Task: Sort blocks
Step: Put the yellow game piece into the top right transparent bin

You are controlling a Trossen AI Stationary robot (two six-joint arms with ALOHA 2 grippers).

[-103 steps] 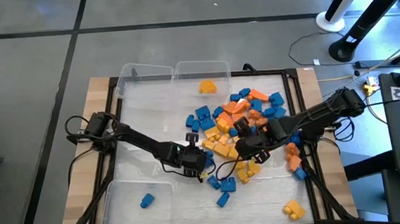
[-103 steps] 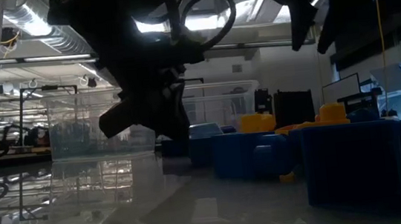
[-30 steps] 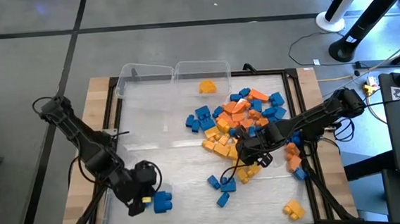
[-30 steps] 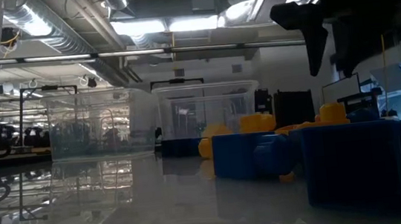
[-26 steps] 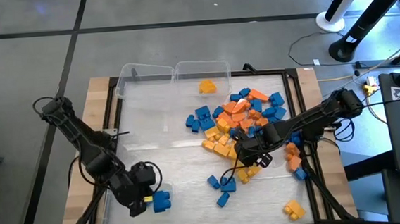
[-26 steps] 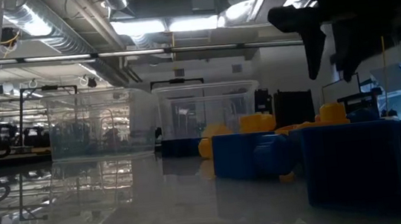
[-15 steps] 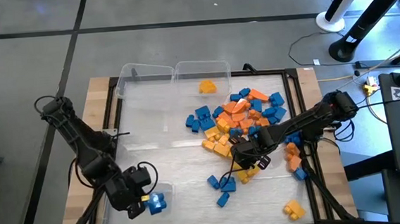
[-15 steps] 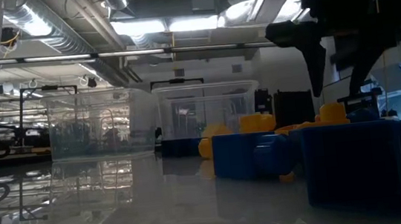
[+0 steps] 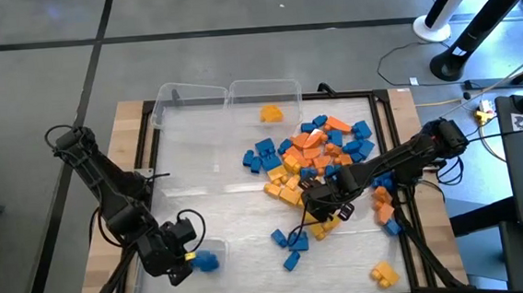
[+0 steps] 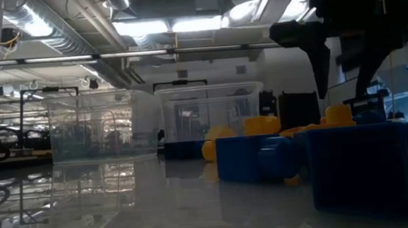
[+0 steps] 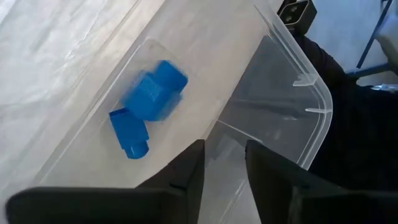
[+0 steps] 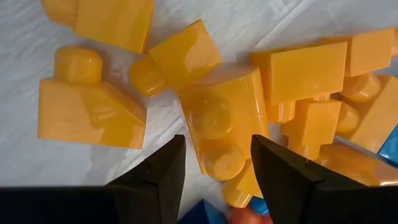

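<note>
A heap of blue, orange and yellow blocks (image 9: 313, 157) lies right of the table's middle. My right gripper (image 9: 326, 207) hangs open just above the heap's near edge, fingers pointing down on either side of a yellow block (image 12: 221, 118) without touching it. My left gripper (image 9: 181, 255) stands open over the clear bin (image 9: 156, 283) at the near left corner. Two blue blocks lie on the bin's floor, one of them (image 11: 155, 93) blurred, the other (image 11: 127, 132) beside it. In the low view my right gripper (image 10: 343, 61) shows as a dark shape above blue blocks (image 10: 357, 162).
Two more clear bins (image 9: 189, 96) (image 9: 267, 92) stand at the far edge, the right one with a yellow block (image 9: 270, 113) in it. Loose blue blocks (image 9: 292, 246) and a yellow one (image 9: 383, 272) lie near the front. A black frame (image 9: 404, 201) borders the mat.
My left gripper has moved far toward the near left corner over the bin, rolled about its own line and let go of the blue block, which now lies in the bin. My right gripper has sunk slightly toward the yellow blocks.
</note>
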